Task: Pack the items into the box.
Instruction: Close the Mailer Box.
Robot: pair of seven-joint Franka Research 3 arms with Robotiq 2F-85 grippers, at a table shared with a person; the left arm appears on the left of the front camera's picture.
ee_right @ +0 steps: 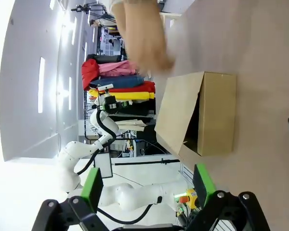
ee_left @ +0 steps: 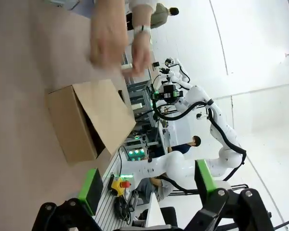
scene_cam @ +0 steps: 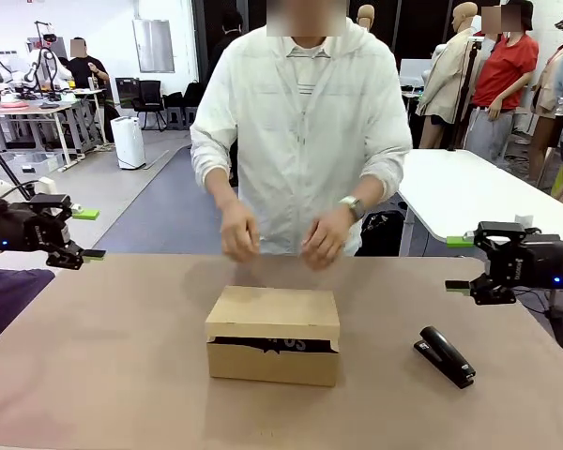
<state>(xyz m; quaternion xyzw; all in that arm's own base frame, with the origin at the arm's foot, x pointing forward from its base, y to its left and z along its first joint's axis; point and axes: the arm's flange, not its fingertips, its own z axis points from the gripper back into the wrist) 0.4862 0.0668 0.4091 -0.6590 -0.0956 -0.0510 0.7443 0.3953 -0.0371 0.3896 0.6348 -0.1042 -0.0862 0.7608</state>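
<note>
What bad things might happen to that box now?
The box lid sits only part shut, with dark stuff showing in the gap, so it might pop back up. The person's hands hover right behind it, so a tool reaching in might bump them. The stapler lies near the right tool and might get knocked.

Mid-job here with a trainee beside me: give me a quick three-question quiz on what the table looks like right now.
1. True or false: the lid of the cardboard box is shut flat.
2. What lies nearer the right claw: the box or the black stapler?
3. The person's hands are: A) inside the box, B) above the table just behind the box, C) on the stapler.

Key: 1. False, the lid sits slightly ajar, with something dark showing in the gap. 2. The stapler. 3. B. Both claws, the left claw included, hang open at the table's sides.
</note>
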